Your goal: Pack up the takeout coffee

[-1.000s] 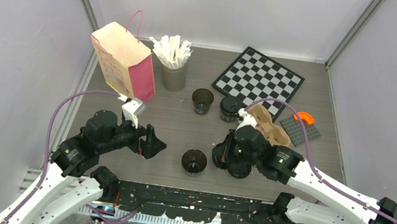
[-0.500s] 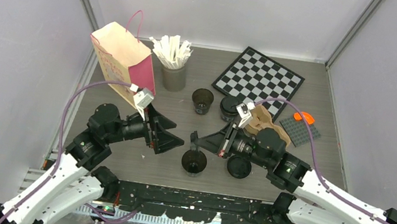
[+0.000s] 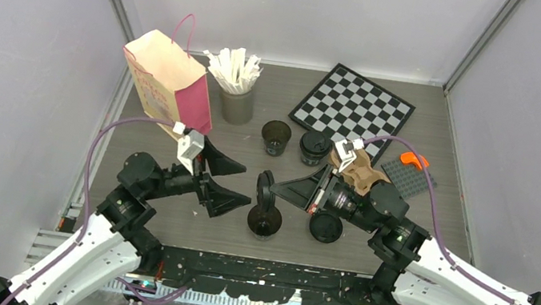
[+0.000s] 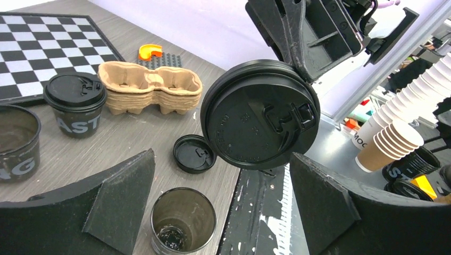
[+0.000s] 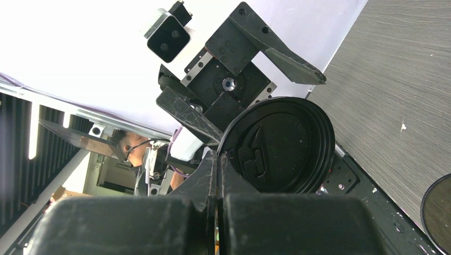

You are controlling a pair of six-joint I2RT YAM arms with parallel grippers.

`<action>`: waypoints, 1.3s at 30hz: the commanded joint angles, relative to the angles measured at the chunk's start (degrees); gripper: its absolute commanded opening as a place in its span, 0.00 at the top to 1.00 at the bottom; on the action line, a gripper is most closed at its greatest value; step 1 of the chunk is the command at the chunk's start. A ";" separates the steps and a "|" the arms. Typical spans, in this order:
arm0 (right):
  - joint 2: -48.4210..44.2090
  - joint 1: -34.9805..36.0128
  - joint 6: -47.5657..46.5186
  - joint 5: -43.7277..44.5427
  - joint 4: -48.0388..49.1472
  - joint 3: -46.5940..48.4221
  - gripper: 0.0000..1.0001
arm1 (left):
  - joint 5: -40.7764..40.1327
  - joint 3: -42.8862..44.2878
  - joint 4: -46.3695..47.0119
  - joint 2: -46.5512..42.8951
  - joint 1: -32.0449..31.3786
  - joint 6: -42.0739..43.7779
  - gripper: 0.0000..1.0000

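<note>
Right gripper is clamped on a black lid, held on edge high above the open cup — it looks empty. Left gripper — fingers wide apart — is just left of that cup. A loose lid lies to the cup's right.

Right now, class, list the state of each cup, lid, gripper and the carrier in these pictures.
left gripper: open, empty.
right gripper: shut on held lid.
held lid: on edge, in the air.
near cup: upright, unlidded.
far cup: upright, unlidded.
third cup: upright, lidded.
loose lid: lying flat.
carrier: both holes empty.
</note>
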 commanded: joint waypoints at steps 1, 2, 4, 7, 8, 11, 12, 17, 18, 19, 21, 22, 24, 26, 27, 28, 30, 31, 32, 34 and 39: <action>-0.23 0.30 -0.46 0.47 3.33 0.55 1.00 | 3.12 0.47 8.10 2.27 -0.15 1.02 0.00; -0.12 0.34 -0.81 0.73 3.21 0.48 1.00 | 3.06 0.52 9.09 2.59 -0.23 0.57 0.00; 0.19 0.31 -1.23 1.53 2.89 0.50 1.00 | 2.33 0.96 9.73 3.46 -0.58 -0.10 0.00; 0.73 0.27 -1.27 2.64 2.94 0.55 1.00 | 1.90 1.30 9.14 4.61 -1.37 -0.22 0.00; 0.93 0.29 -1.23 2.89 3.02 0.66 1.00 | 1.50 1.04 9.13 4.66 -1.62 -0.10 0.00; 1.22 0.35 -1.30 4.05 2.84 0.75 1.00 | -0.62 0.52 8.94 4.61 -2.78 0.30 0.00; 1.24 0.30 -1.49 4.74 2.75 0.73 1.00 | -1.39 0.52 8.64 4.84 -2.91 0.37 0.00; 1.28 0.28 -2.01 7.15 2.25 0.87 1.00 | -2.34 0.73 8.36 6.80 -3.13 1.09 0.00; 1.24 0.29 -1.98 7.44 2.20 0.88 1.00 | -2.36 0.68 8.53 7.11 -3.13 1.02 0.00; 1.23 0.32 -2.01 7.67 2.03 0.89 1.00 | -2.27 0.69 8.86 7.36 -3.23 0.98 0.00; 1.15 0.30 -2.02 8.24 1.70 0.82 1.00 | -2.03 0.70 9.63 7.67 -3.36 0.83 0.00; 1.14 0.32 -1.99 8.30 1.66 0.81 1.00 | -1.91 0.69 9.99 7.84 -3.52 0.79 0.00; 1.14 0.29 -2.12 8.43 1.59 0.82 1.00 | -1.36 0.79 10.68 8.07 -3.60 0.71 0.00; 1.29 0.29 -2.15 8.50 1.45 0.83 1.00 | -0.71 0.85 11.22 8.29 -3.71 0.57 0.00; 1.40 0.30 -2.26 8.49 1.48 0.84 1.00 | -0.37 0.82 11.49 8.46 -3.73 0.64 0.00; 1.61 0.35 -2.26 8.49 1.49 0.86 1.00 | 0.22 0.72 11.99 8.58 -3.82 0.54 0.00; 1.84 0.30 -2.22 8.37 1.49 0.90 1.00 | 1.89 0.19 13.76 8.85 -3.84 0.26 0.00; 1.99 0.32 -2.13 8.19 1.49 0.95 1.00 | 2.34 -0.07 14.53 8.94 -3.82 -0.02 0.00; 2.08 0.32 -2.06 7.96 1.56 1.03 1.00 | 2.30 -0.13 14.80 9.00 -3.87 -0.12 0.00; 2.36 0.26 -2.05 7.40 1.74 1.10 1.00 | 2.40 -0.14 14.84 9.20 -3.95 0.38 0.00; 2.62 0.27 -2.08 7.07 1.64 1.17 1.00 | 3.09 -0.34 16.06 9.73 -3.96 1.03 0.00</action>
